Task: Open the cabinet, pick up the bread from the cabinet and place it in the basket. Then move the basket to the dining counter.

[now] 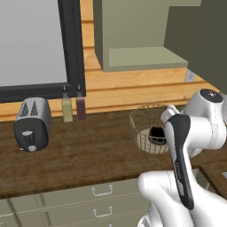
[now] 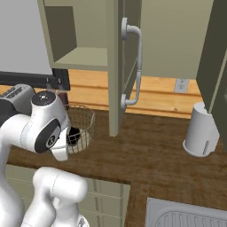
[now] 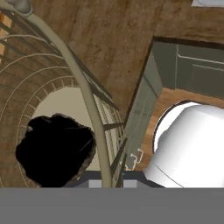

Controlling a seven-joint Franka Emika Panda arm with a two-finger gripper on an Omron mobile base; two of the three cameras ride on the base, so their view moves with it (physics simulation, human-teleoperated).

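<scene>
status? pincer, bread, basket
Pincer shut on the basket rim. Bread sits inside the basket on its pale base. Cabinet door open. Basket on the wooden worktop, not yet moved.

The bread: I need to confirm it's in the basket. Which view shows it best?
The hand view: the bread lies large on the basket base. Both base views show a small dark lump behind mesh, partly hidden by the arm.

A kitchen: toaster point(image 1: 32, 124), wooden worktop point(image 1: 80, 155), drawers point(image 1: 88, 201), sink point(image 2: 186, 216).
</scene>
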